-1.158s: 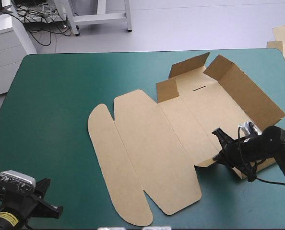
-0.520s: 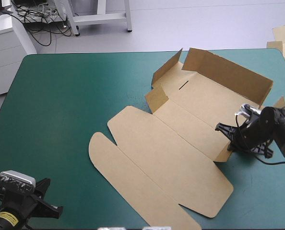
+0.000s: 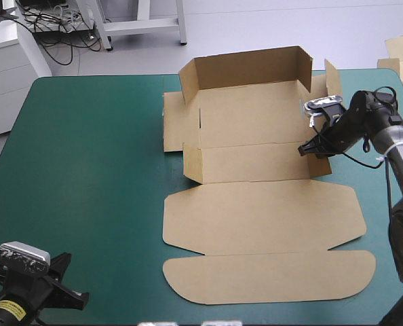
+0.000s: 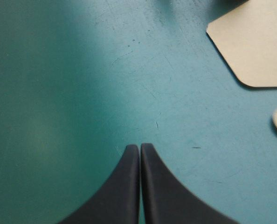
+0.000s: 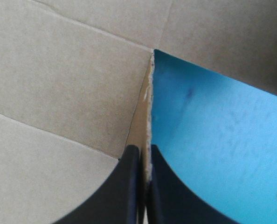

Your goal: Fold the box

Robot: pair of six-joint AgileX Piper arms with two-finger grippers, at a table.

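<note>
One brown box (image 3: 256,170) on the teal-green worktop (image 3: 86,170), right of centre, reaching from near the far edge almost to the near one. Far half partly raised: one long rear wall (image 3: 245,68) upright, with one short flap (image 3: 332,78) standing at its right end and another (image 3: 188,81) at its left. Nearer the robot, two lid panels lying flat: a wide one (image 3: 262,217) and a round-cornered one (image 3: 269,275).

Two claws. Right claw (image 3: 304,151) at the box's right side, black fingers (image 5: 129,186) all but pressed together, pinching one thin edge of board (image 5: 150,102) between them. Left claw (image 4: 140,148) over bare cover near the near left corner, well apart from the box, fingers pressed together in one point, gripping nothing.

Beyond the far right corner, off the worktop, more board (image 3: 401,51).
</note>
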